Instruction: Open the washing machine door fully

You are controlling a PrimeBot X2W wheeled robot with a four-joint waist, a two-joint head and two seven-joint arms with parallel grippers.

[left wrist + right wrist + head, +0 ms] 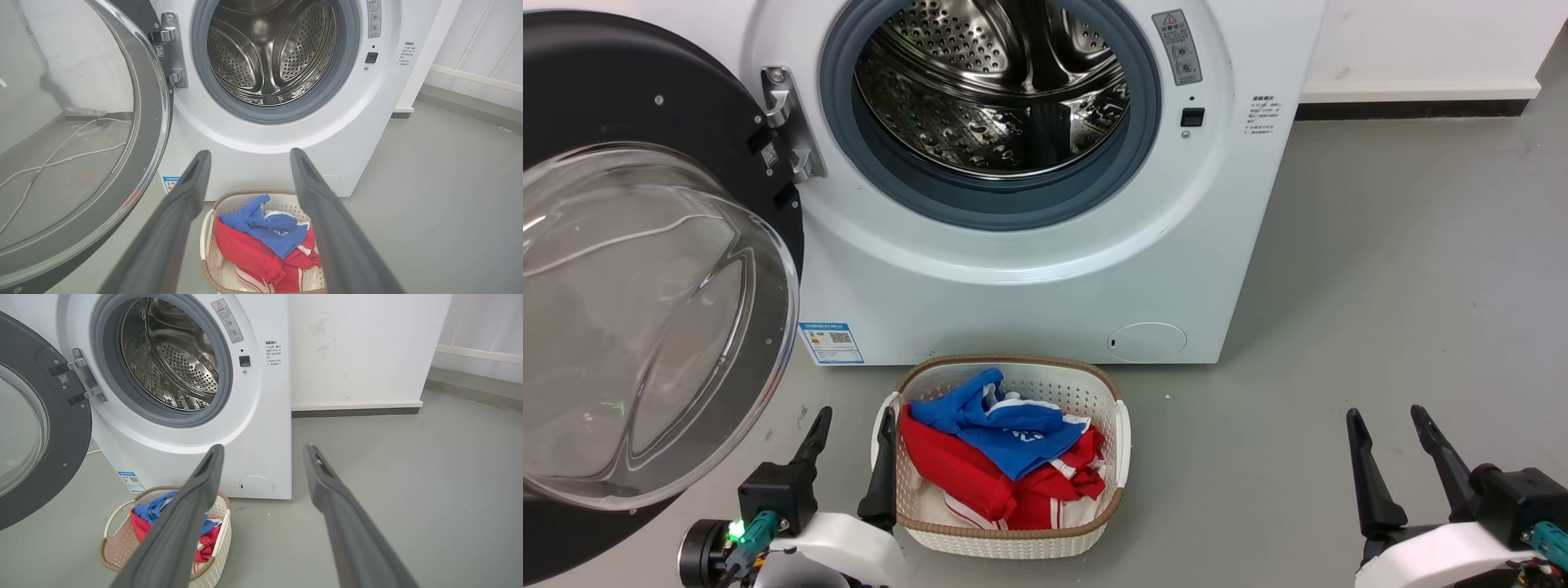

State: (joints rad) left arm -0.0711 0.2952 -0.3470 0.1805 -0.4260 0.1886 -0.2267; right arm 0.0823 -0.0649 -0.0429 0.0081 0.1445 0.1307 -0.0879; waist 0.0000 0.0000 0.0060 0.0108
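Lower left of the head view, your left pincer (855, 418) stands wide and empty; lower right, your right pincer (1387, 412) is just as wide, holding nothing. The laundry basket (1005, 543) sits between them. Up and left of the left pincer, the nearer one, the washing machine door (645, 327) stands open. It is hinged at its right edge to the washing machine (1029, 302) behind, apparently near full travel.

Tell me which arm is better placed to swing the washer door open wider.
Left. The washing machine door hangs on the robot's left side, close by the open left claw. The open right claw sits far off, on the other side of the laundry basket.
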